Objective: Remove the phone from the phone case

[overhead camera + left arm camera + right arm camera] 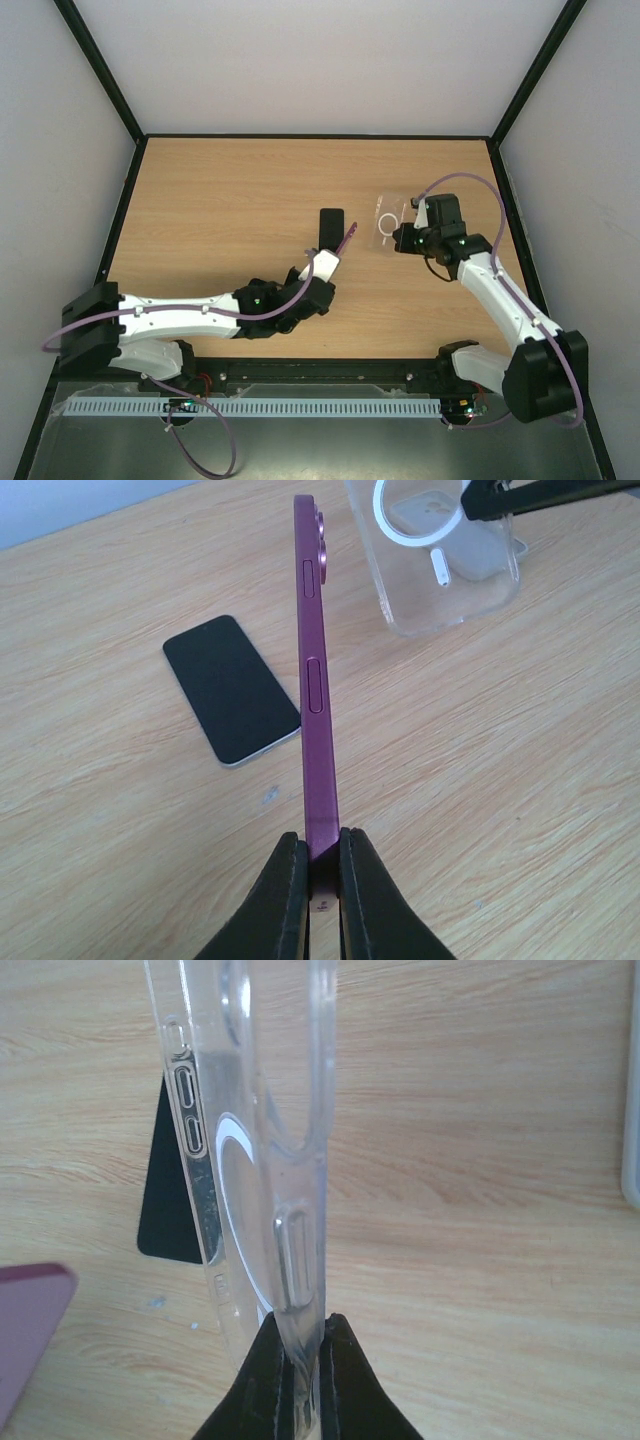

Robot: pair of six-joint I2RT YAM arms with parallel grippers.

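Purple phone (312, 680) out of its case, up off the table on edge, lower end pinched tight in the left gripper (322, 858); clear case (260, 1160) apart from it to the right, edge clamped in the tightly closed right gripper (300, 1335); black phone (230, 688) lying flat, screen up, near the purple one's left; light wooden table (220, 190); pale walls (320, 60), black frame (101, 70).
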